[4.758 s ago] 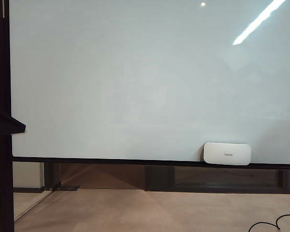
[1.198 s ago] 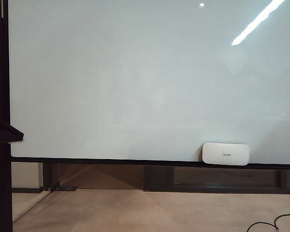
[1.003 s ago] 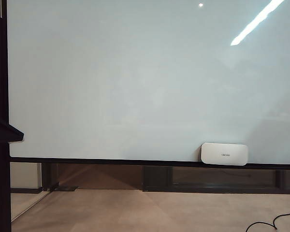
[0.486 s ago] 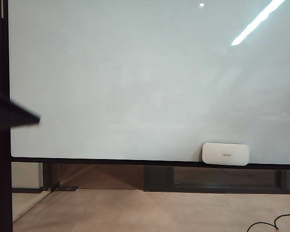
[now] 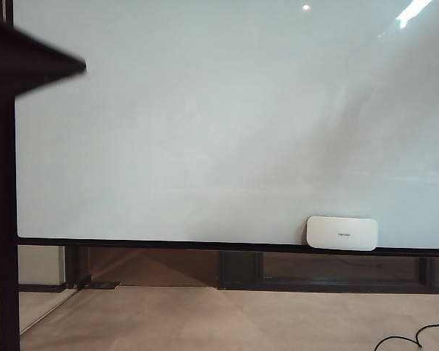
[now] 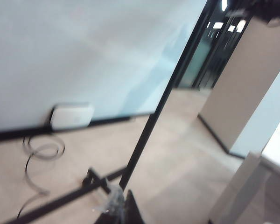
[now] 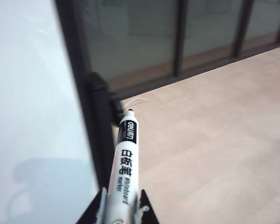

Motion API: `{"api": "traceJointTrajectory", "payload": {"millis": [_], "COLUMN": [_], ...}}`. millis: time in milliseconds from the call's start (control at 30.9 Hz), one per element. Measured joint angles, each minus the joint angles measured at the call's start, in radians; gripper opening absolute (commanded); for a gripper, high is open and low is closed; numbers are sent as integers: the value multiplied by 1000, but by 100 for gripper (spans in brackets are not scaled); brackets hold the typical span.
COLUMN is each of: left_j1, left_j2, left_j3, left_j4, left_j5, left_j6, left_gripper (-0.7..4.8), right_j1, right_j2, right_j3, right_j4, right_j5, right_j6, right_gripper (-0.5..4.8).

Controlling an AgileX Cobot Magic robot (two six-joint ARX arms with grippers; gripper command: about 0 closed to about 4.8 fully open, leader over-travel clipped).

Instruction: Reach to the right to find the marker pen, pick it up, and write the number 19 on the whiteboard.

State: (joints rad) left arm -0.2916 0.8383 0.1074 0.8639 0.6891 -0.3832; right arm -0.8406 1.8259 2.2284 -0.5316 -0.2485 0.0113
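The right gripper [image 7: 121, 205] is clamped on a white cylindrical marker pen with black lettering and a black band [image 7: 126, 163]; its two dark fingertips [image 7: 97, 207] pinch the lower barrel, and the uncapped black tip points toward 12 o'clock, away from the wrist. In that right wrist view the tip lies close beside the black frame post [image 7: 91, 121] at the edge of the large glossy white whiteboard [image 7: 32, 102]; contact cannot be confirmed. A beige floor [image 7: 214, 140] and dark glazed panels lie beyond. The left gripper [image 6: 123, 212] shows only as a dark blurred point at 6 o'clock of the left wrist view; whether its jaws stand apart or together cannot be told. That view is motion-blurred and tilted, showing the whiteboard [image 6: 84, 56], a small white rounded-rectangle eraser [image 6: 72, 115] at its lower edge, and a looped cable [image 6: 39, 154] on the floor. In the exterior view the whiteboard [image 5: 205, 117] fills most of the picture, its surface bearing no visible strokes. The eraser [image 5: 342, 232] rests on the bottom frame at about 5 o'clock. A dark blurred arm part [image 5: 25, 62] intrudes at 10 o'clock.
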Motion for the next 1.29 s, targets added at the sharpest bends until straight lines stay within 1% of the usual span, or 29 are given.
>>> {"api": "traceJointTrajectory", "payload": {"millis": [97,194,259,356,421,453,518,583,647,777,906,1036,1133,1198,1295], "left_j1": [1,1,4,26,38,42,39,40,39,39,39,39,39,39,39], "left_j2": [-84,-204,-311,-445,-536,-585,-645,-686,-713,-722,-719,-719,-720,-720,-719], "left_j3": [0,1,12,79,150,189,261,320,375,479,561,615,621,621,621], "left_j4": [15,10,-43,-239,-444,-558,-719,-854,-957,-1062,-1147,-1153,-1118,-1100,-1080], "left_j5": [-5,-33,-39,-51,-86,-111,-158,-216,-253,-283,-282,-270,-255,-245,-256], "left_j6": [-38,-61,-62,-45,10,53,124,173,198,210,237,251,257,264,291], "left_gripper": [-5,-5,-5,-5,-5,-5,-5,-5,-5,-5,-5,-5,-5,-5,-5], "right_j1": [1,11,18,30,51,63,98,160,233,400,623,792,922,997,1084], "right_j2": [-52,-109,-137,-166,-181,-186,-196,-210,-220,-222,-220,-220,-216,-205,-168], "right_j3": [0,0,1,2,0,0,0,0,0,0,-1,-2,-1,0,0], "right_j4": [-58,-101,-102,-103,-106,-107,-107,-107,-106,-106,-95,-31,31,69,126], "right_j5": [-47,-95,-129,-210,-261,-278,-308,-315,-323,-341,-354,-352,-303,-266,-259], "right_j6": [31,76,108,159,214,231,248,255,257,249,194,131,98,73,36], "right_gripper": [-2,-2,-2,-2,-2,-2,-2,-2,-2,-2,-2,-2,-2,-2,-2]}}
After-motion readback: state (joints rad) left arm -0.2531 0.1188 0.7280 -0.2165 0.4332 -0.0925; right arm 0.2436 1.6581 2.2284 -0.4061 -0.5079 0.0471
